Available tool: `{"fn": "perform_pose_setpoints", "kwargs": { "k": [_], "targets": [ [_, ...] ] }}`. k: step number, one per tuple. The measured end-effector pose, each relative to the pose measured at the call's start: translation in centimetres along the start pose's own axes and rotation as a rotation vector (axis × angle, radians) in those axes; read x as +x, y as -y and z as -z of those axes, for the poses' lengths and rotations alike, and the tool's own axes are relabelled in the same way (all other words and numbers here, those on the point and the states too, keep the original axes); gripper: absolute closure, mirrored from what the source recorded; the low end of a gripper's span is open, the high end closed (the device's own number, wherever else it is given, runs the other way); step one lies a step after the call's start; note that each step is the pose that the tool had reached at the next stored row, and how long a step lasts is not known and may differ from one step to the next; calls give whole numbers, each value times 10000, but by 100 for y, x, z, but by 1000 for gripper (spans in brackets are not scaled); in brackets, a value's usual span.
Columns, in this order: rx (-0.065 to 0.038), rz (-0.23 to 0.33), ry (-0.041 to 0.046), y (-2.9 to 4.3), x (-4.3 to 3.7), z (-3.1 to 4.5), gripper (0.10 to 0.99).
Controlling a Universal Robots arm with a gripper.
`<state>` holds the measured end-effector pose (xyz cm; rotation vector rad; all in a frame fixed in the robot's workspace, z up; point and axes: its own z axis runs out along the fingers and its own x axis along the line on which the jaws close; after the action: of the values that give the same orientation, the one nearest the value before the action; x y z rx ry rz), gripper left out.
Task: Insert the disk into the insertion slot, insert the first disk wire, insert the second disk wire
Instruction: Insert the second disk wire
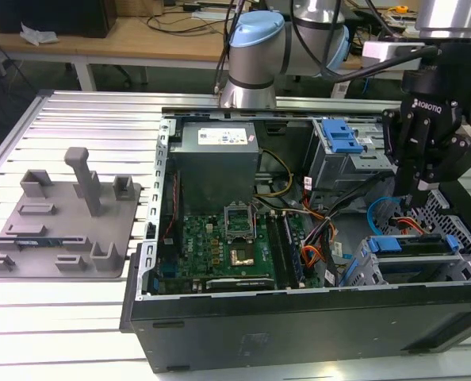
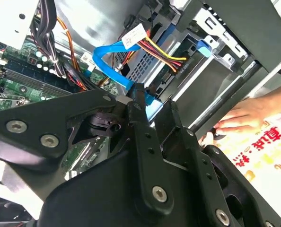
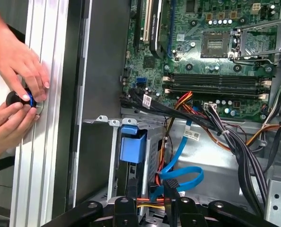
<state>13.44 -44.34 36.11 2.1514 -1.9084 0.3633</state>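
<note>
- Disk (image 1: 414, 244) sits seated in the insertion slot (image 1: 362, 266) (carrier tabs flush), freeing the arm for cabling.
- Gripper (image 2: 147, 109) is part open over the second disk wire (image 2: 113, 64), not yet closed on its plug.

Person's hands (image 3: 15, 94) cut at edge; plug (image 2: 138, 92) — hidden behind fingers (image 2: 145, 142).

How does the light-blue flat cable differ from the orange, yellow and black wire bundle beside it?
The light-blue flat cable is one flat ribbon of a single colour; the wire bundle is several thin round strands in red, yellow and black. The cable curves in a wide loop, while the bundle runs in a shorter, gentler bend. The gripper is part open near the cable, not yet holding its plug end; the bundle hangs free beside it. Both lie at the drive cage inside the computer case.
</note>
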Motion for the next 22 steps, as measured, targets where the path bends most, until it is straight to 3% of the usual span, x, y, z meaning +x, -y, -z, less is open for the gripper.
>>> {"fn": "perform_pose_setpoints", "kwargs": {
  "k": [16,17,20,22],
  "targets": [
    [-2,-2,-3,35,-23,-54,725],
    [-1,0,-3,34,-24,-58,741],
    [-2,-1,-3,32,-27,-67,922],
    [-2,-1,-4,32,-28,-69,925]
  ]
}}
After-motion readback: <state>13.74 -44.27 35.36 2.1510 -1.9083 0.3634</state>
